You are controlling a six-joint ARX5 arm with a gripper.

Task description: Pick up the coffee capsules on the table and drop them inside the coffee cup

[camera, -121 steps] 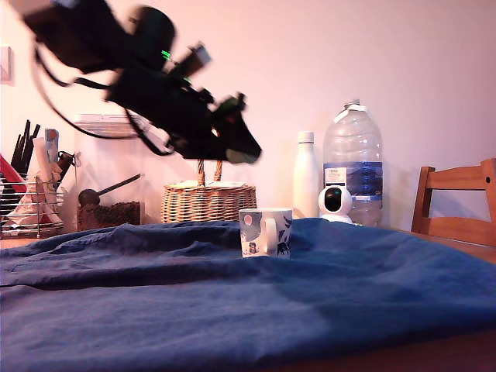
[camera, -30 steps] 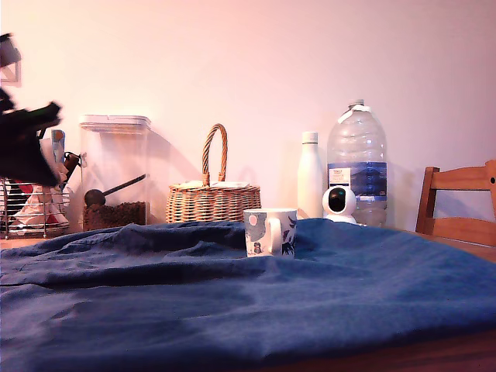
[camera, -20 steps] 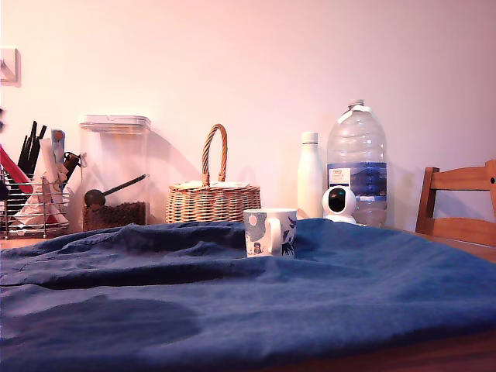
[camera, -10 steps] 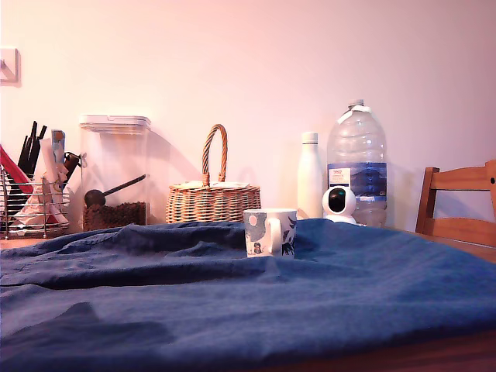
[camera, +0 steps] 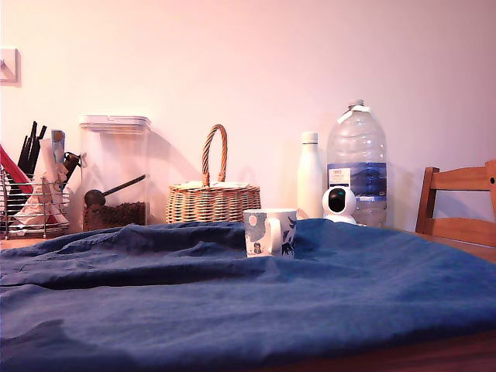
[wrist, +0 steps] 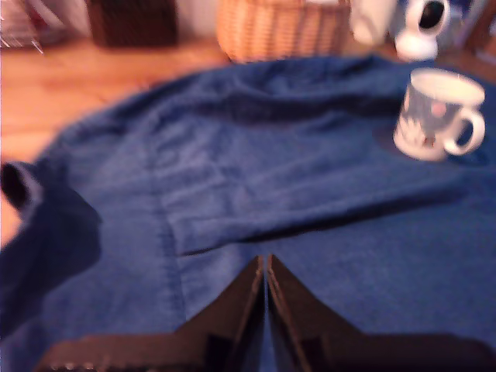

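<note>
Rack [camera: 31,203]: wire, thin bars, at the exterior view's far left edge by the wall; dark handles stand up in it.
Jar [camera: 115,172]: clear, boxy, flat lid; dark contents low inside with a scoop.
Counter [wrist: 93,81]: bare wood shows at 10 o'clock in the wrist view and along the exterior view's lower right edge.
Cloth [camera: 232,302]: dark blue, soft, wrinkled in long folds; it covers most of the counter, with wide open room in front of the cup.
Basket [camera: 211,195]: woven wicker, round, tall arched handle; behind the cloth's far edge.
Tool [wrist: 266,263]: black, tapered fingers pressed tip to tip, nothing between them; over open cloth, well apart from the cup.
Cup [camera: 270,232]: white glazed, blue and pink print, upright on the cloth at centre; handle toward the camera in the exterior view.
Capsules: none visible; cup's inside only partly seen.
Bottle [camera: 308,175]: white, slim, smooth.
Small camera [camera: 338,204]: white, rounded.
Water jug [camera: 356,159]: clear plastic, ribbed.
Chair [camera: 457,205]: wooden back, at the exterior view's right edge.
</note>
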